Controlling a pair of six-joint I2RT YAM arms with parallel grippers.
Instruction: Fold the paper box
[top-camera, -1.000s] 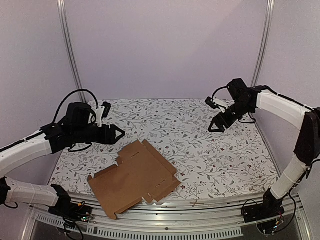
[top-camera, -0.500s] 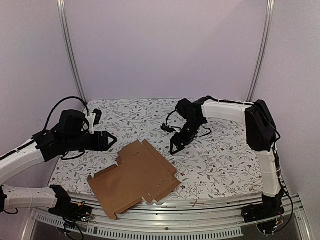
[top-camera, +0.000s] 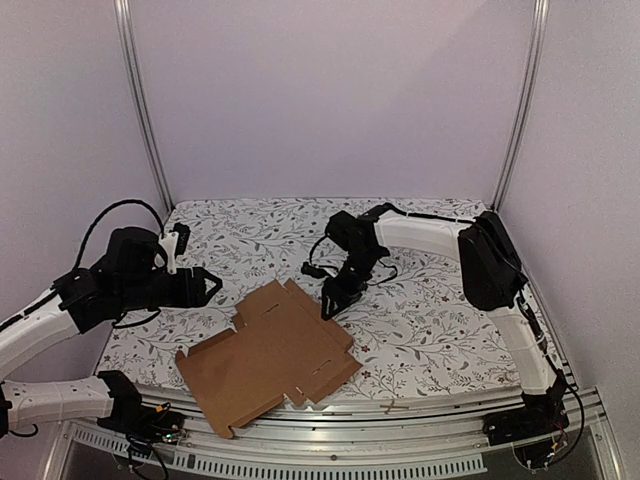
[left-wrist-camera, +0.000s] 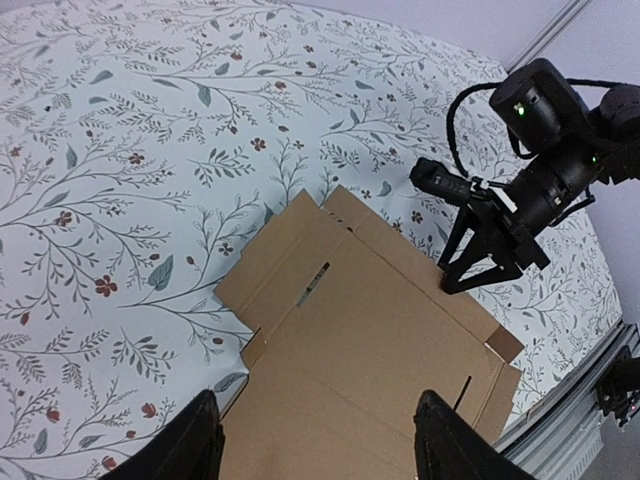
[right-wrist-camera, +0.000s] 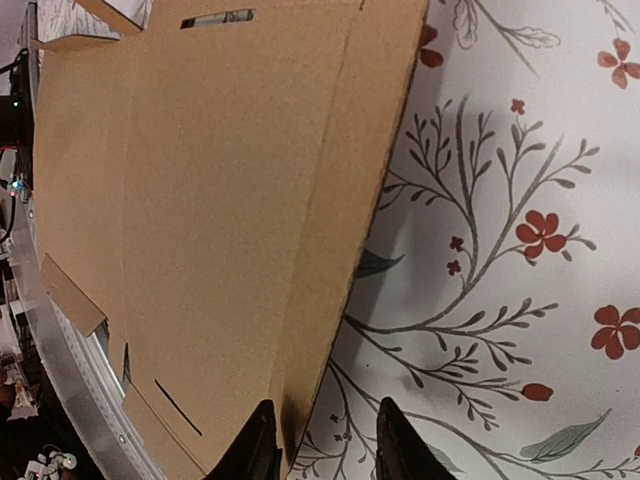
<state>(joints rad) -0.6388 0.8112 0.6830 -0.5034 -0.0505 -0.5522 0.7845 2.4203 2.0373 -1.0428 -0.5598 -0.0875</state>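
The paper box (top-camera: 270, 352) is a flat brown die-cut sheet with tabs and slots, lying at the near middle of the floral table. My left gripper (top-camera: 210, 284) hovers to the left of the sheet, jaws wide open and empty; in its wrist view (left-wrist-camera: 318, 432) the sheet (left-wrist-camera: 370, 340) lies below it. My right gripper (top-camera: 328, 308) points down at the sheet's far right edge. In the right wrist view (right-wrist-camera: 323, 428) the jaws stand partly apart astride that edge, one fingertip (right-wrist-camera: 260, 425) over the cardboard (right-wrist-camera: 200, 200) and the other over the cloth.
A floral tablecloth (top-camera: 440, 320) covers the table. A metal rail (top-camera: 400, 425) runs along the near edge, with upright posts (top-camera: 140, 100) at the back corners and plain walls around. My right arm (left-wrist-camera: 545, 165) reaches in over the sheet's far side.
The right arm swung from the far right down to the sheet's far right edge, and its jaws narrowed. The left arm drew back a little to the left.
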